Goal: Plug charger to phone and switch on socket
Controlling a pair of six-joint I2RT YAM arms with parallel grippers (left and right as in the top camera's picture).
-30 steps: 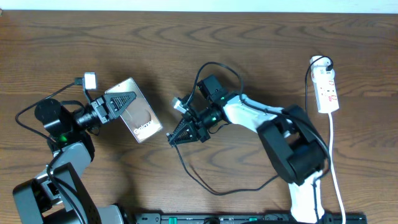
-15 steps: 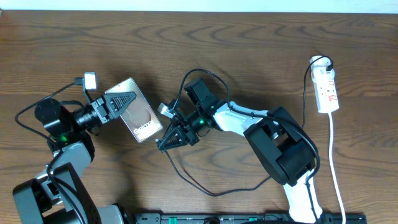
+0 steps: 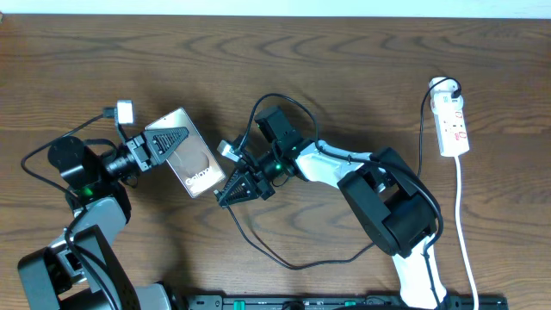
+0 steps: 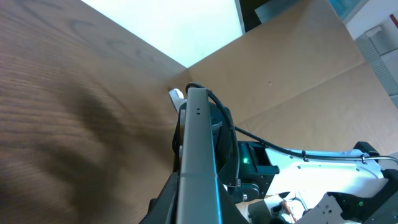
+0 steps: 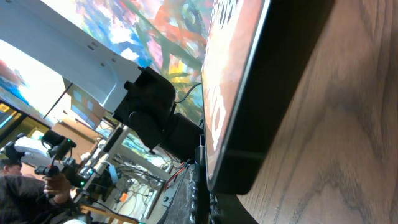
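In the overhead view my left gripper (image 3: 181, 138) is shut on the phone (image 3: 191, 159), a pale glossy slab with white lettering, held on edge over the table's left half. The left wrist view shows the phone (image 4: 198, 143) edge-on between the jaws of that left gripper (image 4: 198, 214). My right gripper (image 3: 220, 200) is shut on the charger's plug end, right at the phone's lower end. The charger cable (image 3: 267, 251) trails from it in a loop. In the right wrist view the phone's end (image 5: 249, 99) fills the frame just beyond the right gripper (image 5: 202, 199); the plug tip is hidden.
The white socket (image 3: 454, 125) lies at the far right, its white cord (image 3: 462, 224) running toward the front edge. The right arm's white link (image 3: 336, 164) stretches across the middle. A black rail (image 3: 344, 302) runs along the front edge.
My right gripper has moved left with the charger, from mid-table up to the phone's lower end. The left gripper and phone have stayed still.
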